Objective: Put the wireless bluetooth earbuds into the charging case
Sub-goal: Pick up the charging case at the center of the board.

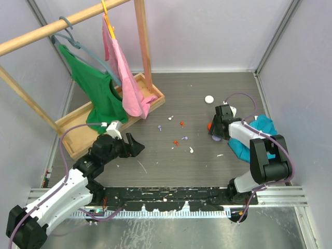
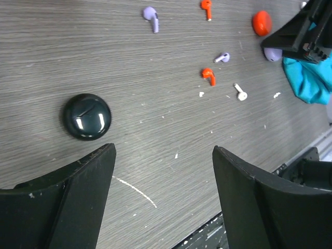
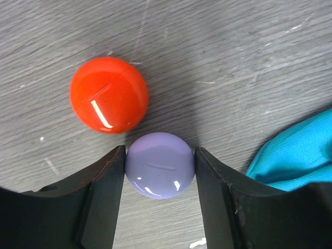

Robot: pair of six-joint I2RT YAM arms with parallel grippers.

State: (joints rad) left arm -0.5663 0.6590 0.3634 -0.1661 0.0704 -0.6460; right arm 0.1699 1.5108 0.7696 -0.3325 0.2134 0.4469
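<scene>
Several tiny earbuds lie scattered mid-table: a lilac earbud (image 2: 151,15), a red earbud (image 2: 208,75), a second lilac one (image 2: 222,57) and a white earbud (image 2: 240,92); they also show in the top view around the red earbud (image 1: 176,141). My right gripper (image 3: 160,155) is shut on a round lilac case (image 3: 160,165) resting on the table, beside a closed red case (image 3: 109,94). My left gripper (image 2: 163,150) is open and empty, just near of a closed black case (image 2: 86,116). A white case (image 1: 209,98) lies toward the back, beyond my right gripper.
A teal cloth (image 1: 249,136) lies right of my right gripper (image 1: 214,136). A wooden clothes rack on a tray base (image 1: 83,129) with green and pink garments stands at the back left. Grey walls enclose the table.
</scene>
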